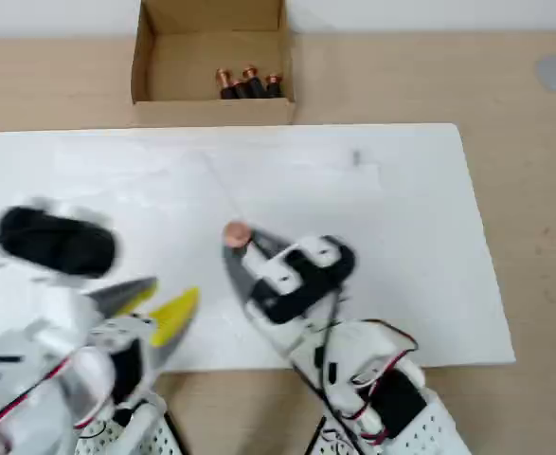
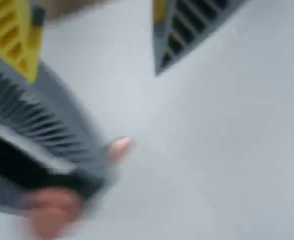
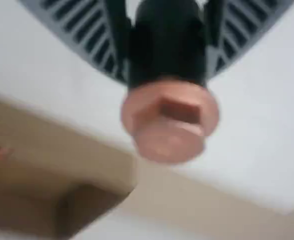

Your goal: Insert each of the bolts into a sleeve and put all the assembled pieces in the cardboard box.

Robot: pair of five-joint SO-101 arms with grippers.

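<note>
right gripper (image 1: 242, 245): closed on the piece (image 3: 169, 120), above the mat (image 1: 401, 237) | left gripper (image 1: 173, 290): wide open, empty | box (image 1: 145, 66): well apart, four pieces (image 1: 247, 83) inside | advice: keep firm grip, carry over the box wall, lower before release

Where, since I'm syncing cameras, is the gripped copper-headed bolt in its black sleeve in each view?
High view: copper-headed bolt at the right gripper's tip, mid-sheet.
Left wrist view: probably the copper blur beside the right gripper.
Right wrist view: central, clamped, head toward camera.
Shared landmark: white sheet.
</note>
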